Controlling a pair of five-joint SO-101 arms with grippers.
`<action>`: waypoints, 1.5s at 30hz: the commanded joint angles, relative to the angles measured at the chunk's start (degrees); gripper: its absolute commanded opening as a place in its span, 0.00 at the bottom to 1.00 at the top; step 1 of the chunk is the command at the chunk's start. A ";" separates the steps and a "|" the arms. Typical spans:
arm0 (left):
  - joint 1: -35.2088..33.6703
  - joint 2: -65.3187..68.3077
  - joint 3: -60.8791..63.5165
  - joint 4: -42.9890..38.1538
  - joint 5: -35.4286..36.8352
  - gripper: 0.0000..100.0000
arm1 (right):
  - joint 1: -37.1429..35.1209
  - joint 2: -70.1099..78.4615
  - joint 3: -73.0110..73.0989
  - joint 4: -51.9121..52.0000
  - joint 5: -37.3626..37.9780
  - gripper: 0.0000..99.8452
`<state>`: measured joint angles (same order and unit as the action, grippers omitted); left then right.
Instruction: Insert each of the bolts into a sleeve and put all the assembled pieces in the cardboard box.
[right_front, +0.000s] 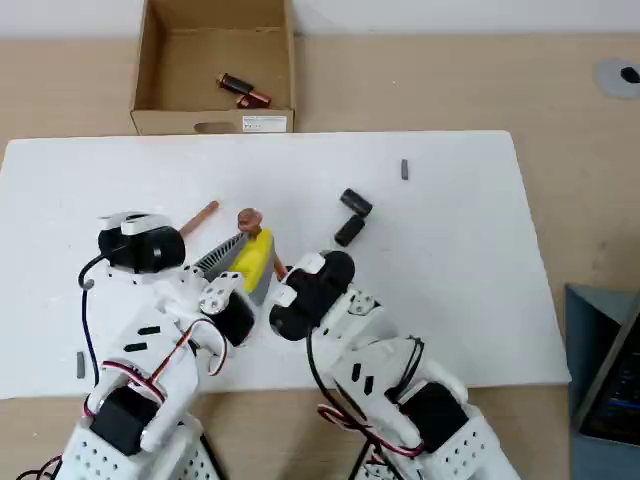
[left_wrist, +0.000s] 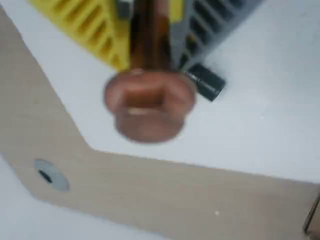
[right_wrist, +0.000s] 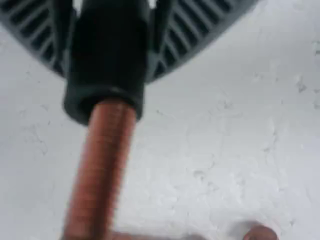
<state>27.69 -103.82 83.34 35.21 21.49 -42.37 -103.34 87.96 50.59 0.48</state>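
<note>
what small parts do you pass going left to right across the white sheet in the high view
small grey piece → loose bolt → gripped bolt → pair of black sleeves → second grey piece

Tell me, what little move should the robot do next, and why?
Probably slide the sleeve farther along the bolt: the right end effector grips the sleeve with much thread bare, while the left end effector grips the bolt.
</note>
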 joint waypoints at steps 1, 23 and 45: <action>0.62 -0.04 0.09 -1.85 0.53 0.00 | -0.92 -9.01 -6.37 -0.70 0.18 0.01; 0.35 -0.04 -0.44 -2.02 0.53 0.00 | -0.92 -9.01 -6.37 -0.70 0.09 0.01; -1.93 -0.04 0.44 -1.76 2.55 0.00 | -0.92 -9.01 -6.37 -0.70 0.26 0.01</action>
<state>26.64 -103.38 83.87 33.98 24.13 -42.55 -103.34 86.73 50.42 0.48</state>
